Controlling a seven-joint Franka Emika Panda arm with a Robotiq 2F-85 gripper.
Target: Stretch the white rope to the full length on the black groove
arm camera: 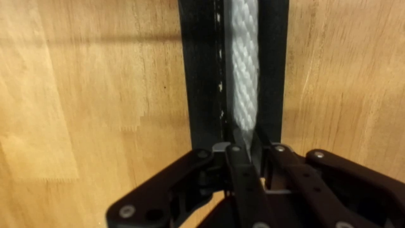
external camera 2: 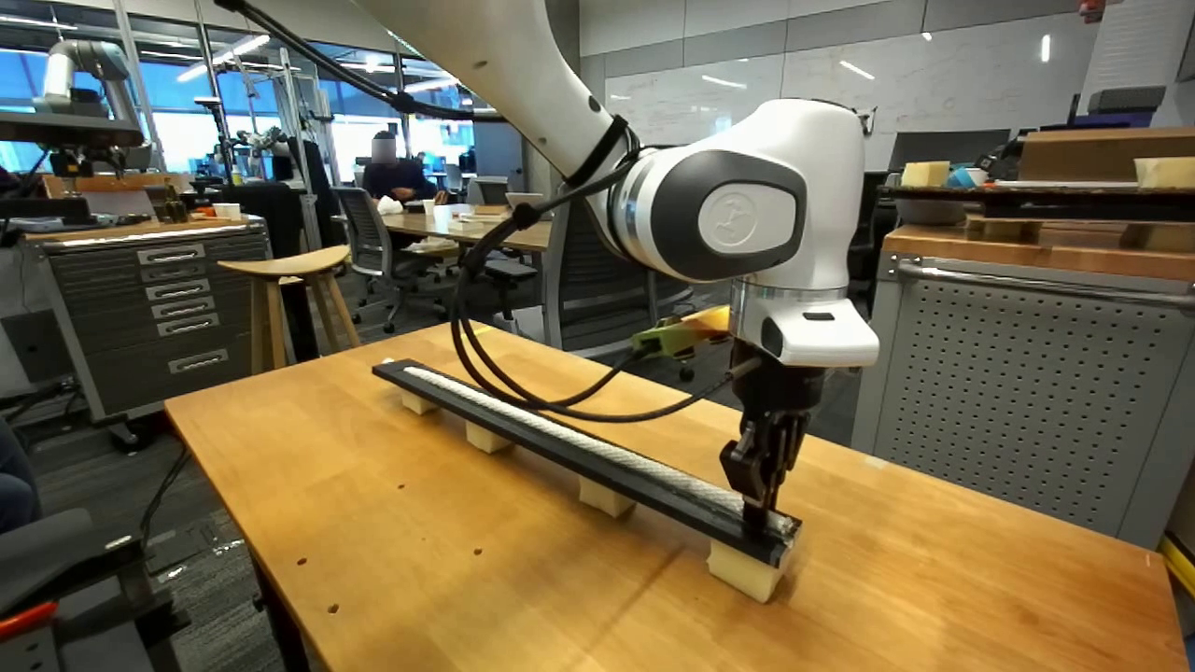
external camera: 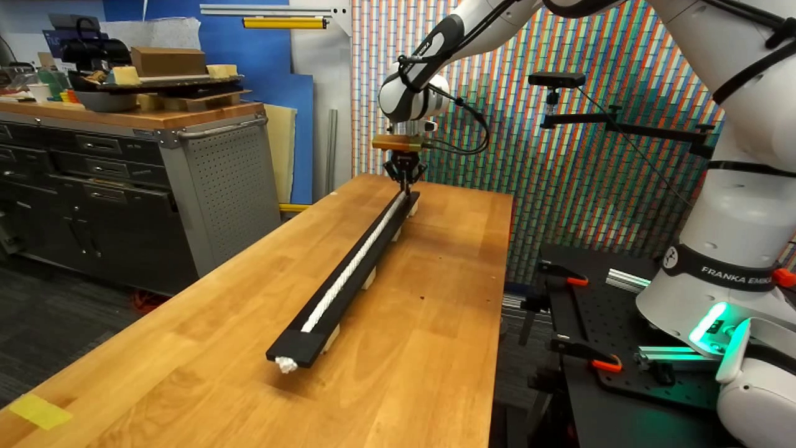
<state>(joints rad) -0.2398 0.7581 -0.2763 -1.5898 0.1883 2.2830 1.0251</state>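
Note:
The white rope (external camera: 349, 269) lies straight along the channel of the black groove (external camera: 301, 345). Its frayed end sticks out past the groove's end in an exterior view. The rope (external camera 2: 579, 436) and groove (external camera 2: 597, 465) also run lengthwise in an exterior view. My gripper (external camera: 406, 186) points down at the groove's opposite end; its fingertips (external camera 2: 759, 513) reach into the channel. In the wrist view the rope (arm camera: 245, 69) narrows between the fingers (arm camera: 250, 142), which are slightly open. A pale bit shows just beyond the fingers, but the fingers hide the rope there.
Several pale blocks (external camera 2: 605, 497) hold the groove above the wooden table (external camera 2: 392, 523). Yellow tape (external camera: 41, 411) sits at a table edge. A grey cabinet (external camera: 230, 168) stands beside the table. A mounted camera (external camera: 555, 79) is near the arm. The arm's cable loop (external camera 2: 597, 411) hangs over the groove.

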